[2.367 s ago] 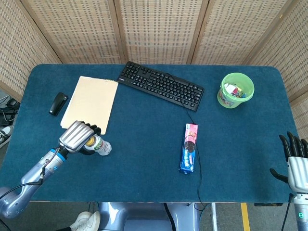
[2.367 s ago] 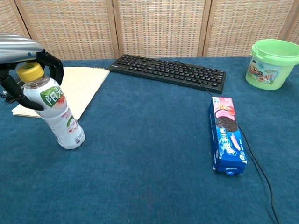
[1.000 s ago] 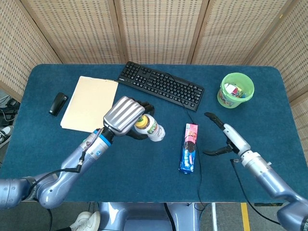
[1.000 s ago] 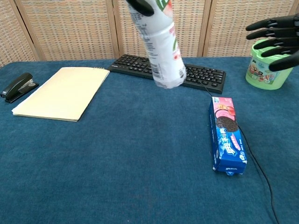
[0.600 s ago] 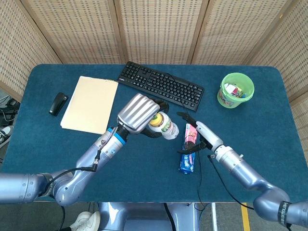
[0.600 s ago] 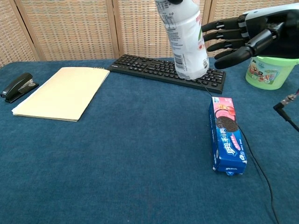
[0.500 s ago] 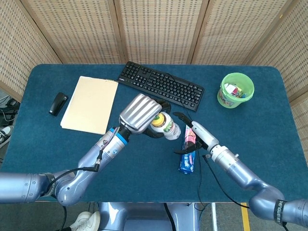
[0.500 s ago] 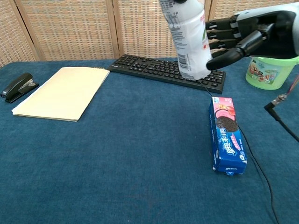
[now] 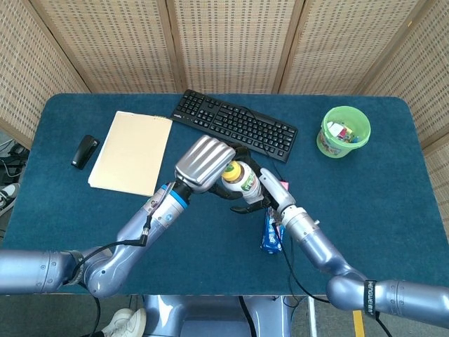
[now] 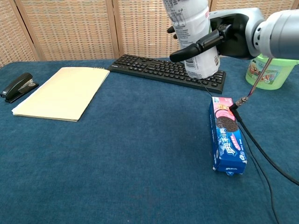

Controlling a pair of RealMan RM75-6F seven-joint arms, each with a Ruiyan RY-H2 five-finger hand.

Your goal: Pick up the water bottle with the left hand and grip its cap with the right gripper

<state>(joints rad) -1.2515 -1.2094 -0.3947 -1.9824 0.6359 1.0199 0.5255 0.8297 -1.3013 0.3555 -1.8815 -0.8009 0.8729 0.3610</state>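
Above the middle of the blue table (image 9: 63, 210), the left hand (image 9: 203, 164) is gripping the water bottle (image 10: 192, 32) and holding it in the air, clear of the cloth. From the head view its silver back is to the left of the bottle, with the yellow cap (image 9: 232, 170), the green label and much of the white body showing beside it. From the chest view the bottle's white body is hanging nearly upright in front of the black keyboard (image 10: 168, 71), its top cut off by the upper edge.

The right hand (image 9: 261, 194) is lying just beside the bottle on its right. Its dark fingers (image 10: 194, 49) are curving around the lower body of the bottle rather than the cap, and one finger is crossing in front of the label. Whether they are pressing on the bottle or only lying close to it cannot be told from either view.

On the cloth below, a blue and pink cookie box (image 10: 226, 134) is lying flat, with a black cable (image 10: 261, 154) running past it. A green bucket (image 9: 344, 131) is sitting at the far right, a yellow folder (image 9: 131, 152) at the left, and a black stapler (image 9: 85, 151) just beyond that.
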